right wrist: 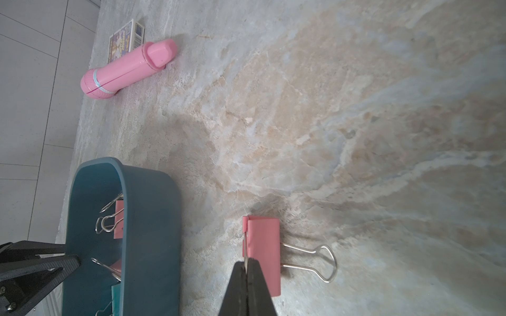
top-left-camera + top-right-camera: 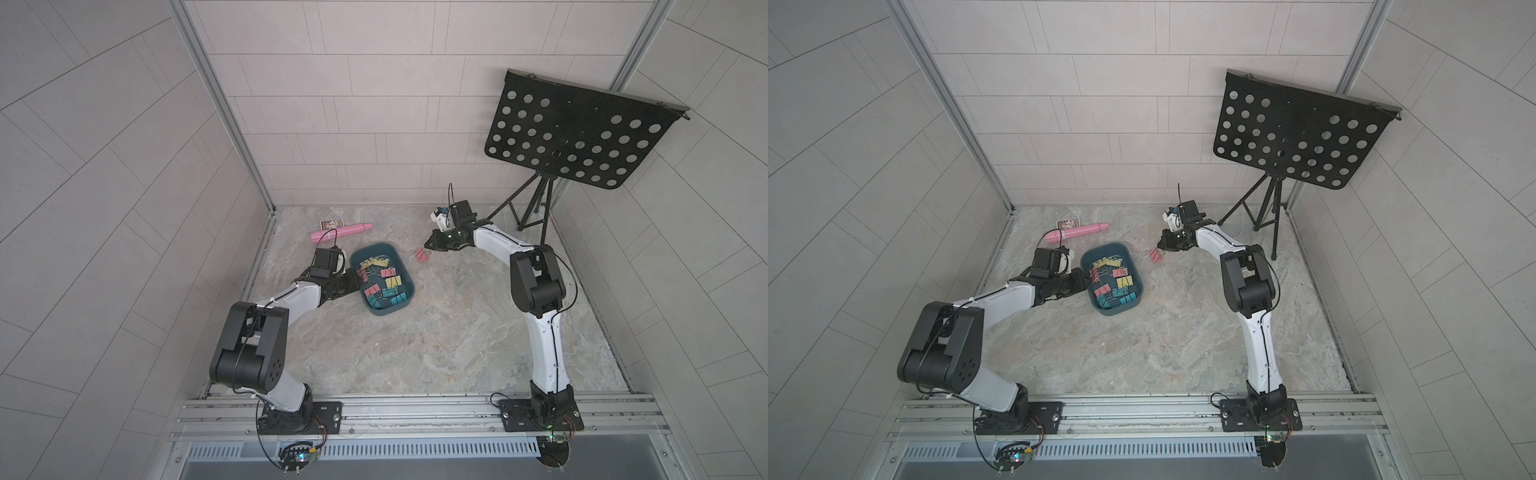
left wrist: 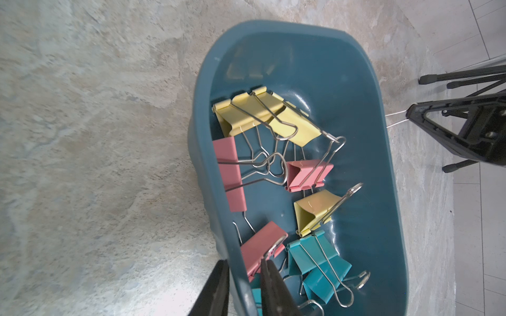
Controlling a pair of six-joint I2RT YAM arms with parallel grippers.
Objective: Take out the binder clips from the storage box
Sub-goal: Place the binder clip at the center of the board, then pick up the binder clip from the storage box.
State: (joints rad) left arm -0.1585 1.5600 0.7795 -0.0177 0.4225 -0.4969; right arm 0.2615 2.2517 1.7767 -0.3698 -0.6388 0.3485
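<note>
Black fingertips of the right gripper (image 1: 247,269) sit closest to the lens, pressed together on the thin silver wire handle (image 1: 245,247) folded over 1 pink binder clip (image 1: 264,251). That clip is already outside the storage box (image 1: 149,219), low over the table (image 1: 356,109) just beside the box's far long wall; whether its body touches the surface I cannot tell, though its shadow lies tight against it. The step in hand looks like setting this clip down. To do it well, lower until the pink body rests flat, then spread the jaws only enough to free the wire and draw straight up, so the loop does not catch a fingertip and drag the clip. Place it apart from the box wall, leaving room for more, and well away from the pink tube (image 1: 128,68) and printed card (image 1: 124,38). The left gripper (image 3: 243,262) is clamped on the box's rim, 1 finger outside the wall and 1 inside. That hold seems useful: the other binder clips (image 3: 257,109), pink, yellow and teal, lie in the box with their wire handles interlaced, so pulling 1 may well lift a neighbour or shift the tub. Next, pick a clip with a free, raised handle.
</note>
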